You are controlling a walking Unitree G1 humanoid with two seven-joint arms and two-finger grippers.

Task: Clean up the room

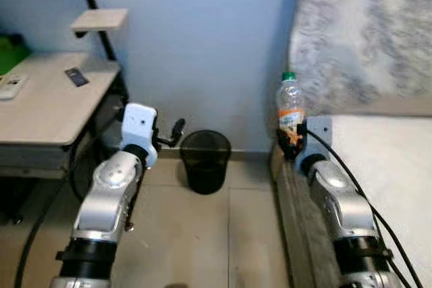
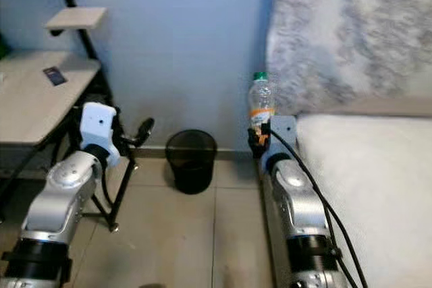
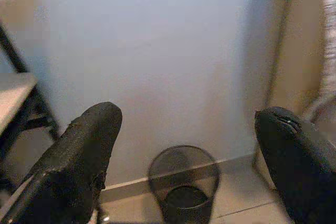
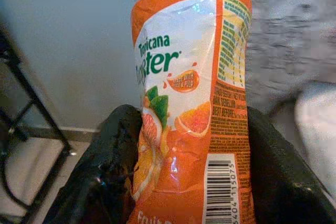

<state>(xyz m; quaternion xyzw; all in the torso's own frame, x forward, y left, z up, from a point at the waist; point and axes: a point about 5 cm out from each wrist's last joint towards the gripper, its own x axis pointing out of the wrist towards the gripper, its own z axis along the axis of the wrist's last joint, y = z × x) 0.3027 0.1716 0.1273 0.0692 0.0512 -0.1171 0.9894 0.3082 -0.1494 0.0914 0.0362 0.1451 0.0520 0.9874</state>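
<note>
One plastic bottle [image 1: 291, 109], orange label, upright and clamped in right gripper [image 1: 293, 141] beside the bed [image 1: 391, 160]; left gripper [image 3: 184, 156] spread, empty; disposal step under way, next carry leftward over waste bin [image 1: 205, 160].

Silver jointed arms; white wrist block on left arm [image 1: 138, 125]; black cables; black fingers [image 3: 79, 156].
</note>
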